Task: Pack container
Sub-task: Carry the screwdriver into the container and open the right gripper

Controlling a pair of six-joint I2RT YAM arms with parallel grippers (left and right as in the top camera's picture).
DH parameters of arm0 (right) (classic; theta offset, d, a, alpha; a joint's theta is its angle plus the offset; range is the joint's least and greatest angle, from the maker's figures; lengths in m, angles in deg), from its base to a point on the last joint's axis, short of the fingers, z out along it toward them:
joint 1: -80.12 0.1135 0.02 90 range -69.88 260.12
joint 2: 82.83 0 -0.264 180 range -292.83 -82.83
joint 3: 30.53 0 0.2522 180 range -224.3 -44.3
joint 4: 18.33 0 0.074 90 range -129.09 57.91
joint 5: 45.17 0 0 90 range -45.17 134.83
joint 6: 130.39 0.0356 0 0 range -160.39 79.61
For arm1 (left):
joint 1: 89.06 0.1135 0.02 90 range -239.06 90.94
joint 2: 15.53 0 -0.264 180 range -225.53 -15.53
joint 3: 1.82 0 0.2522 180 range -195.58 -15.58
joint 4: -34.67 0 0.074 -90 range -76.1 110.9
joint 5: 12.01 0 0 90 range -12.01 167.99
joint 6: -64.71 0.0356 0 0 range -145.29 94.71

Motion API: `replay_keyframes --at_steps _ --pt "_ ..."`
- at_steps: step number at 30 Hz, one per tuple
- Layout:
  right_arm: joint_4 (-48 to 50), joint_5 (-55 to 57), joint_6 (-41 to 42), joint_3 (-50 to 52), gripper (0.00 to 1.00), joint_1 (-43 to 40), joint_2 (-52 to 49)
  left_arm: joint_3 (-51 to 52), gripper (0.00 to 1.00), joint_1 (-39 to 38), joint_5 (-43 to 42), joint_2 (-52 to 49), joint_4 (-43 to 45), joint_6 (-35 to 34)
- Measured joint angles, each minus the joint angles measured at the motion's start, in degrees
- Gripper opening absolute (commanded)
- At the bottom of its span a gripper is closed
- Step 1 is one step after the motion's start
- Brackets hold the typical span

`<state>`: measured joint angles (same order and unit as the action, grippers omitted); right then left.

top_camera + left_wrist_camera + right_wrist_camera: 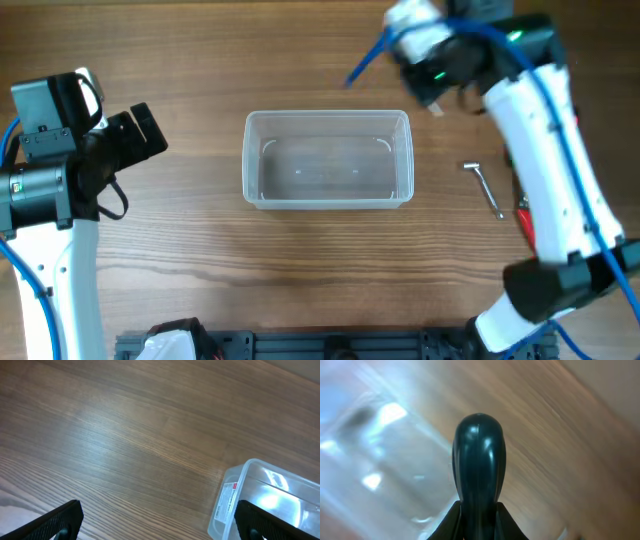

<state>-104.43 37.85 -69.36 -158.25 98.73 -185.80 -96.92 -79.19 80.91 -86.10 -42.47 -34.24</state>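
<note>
The clear plastic container (328,117) stands empty at the table's middle. It also shows at the lower right of the left wrist view (231,502) and blurred at the left of the right wrist view (365,455). My left gripper (142,135) is open and empty, left of the container, its fingers wide apart in the left wrist view (160,522). My right gripper (408,42) hovers behind the container's far right corner. It is shut (479,512) on a blue-handled tool (366,60), whose dark rounded handle (479,455) sticks out between the fingers.
A metal L-shaped key (485,187) lies on the table right of the container. A red item (524,213) lies beyond it, mostly hidden under my right arm. A dark rail (330,345) runs along the front edge.
</note>
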Motion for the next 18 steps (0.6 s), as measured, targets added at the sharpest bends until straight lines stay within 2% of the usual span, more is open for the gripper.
replay_keyframes --at_steps 3,5,10,15,16,17,18 --pt "-1.64 -1.16 -8.48 0.66 0.04 10.32 -1.05 0.00 1.00 0.00 -0.02 0.00 -0.02 0.00" --pt "0.11 -1.57 -12.59 2.99 0.04 13.90 -2.62 0.00 1.00 0.00 0.00 0.00 -0.07 0.00" --pt "3.21 -5.05 -19.04 10.25 0.04 15.89 -11.10 0.00 1.00 0.00 0.00 0.00 -0.28 0.00" --pt "6.29 -6.29 -20.63 13.44 0.05 15.96 -21.70 0.00 1.00 0.00 0.00 0.00 -0.31 0.00" --pt "7.30 -6.36 -20.59 13.44 0.10 15.96 -23.15 0.00 1.00 0.00 0.00 0.00 -0.31 0.00" --pt "7.76 -6.49 -20.57 13.44 0.20 15.96 -24.04 0.00 1.00 0.00 -0.02 0.00 -0.33 0.00" --pt "8.00 -6.51 -20.59 13.44 0.39 15.96 -24.52 0.00 1.00 0.00 -0.02 0.00 -0.33 0.00"
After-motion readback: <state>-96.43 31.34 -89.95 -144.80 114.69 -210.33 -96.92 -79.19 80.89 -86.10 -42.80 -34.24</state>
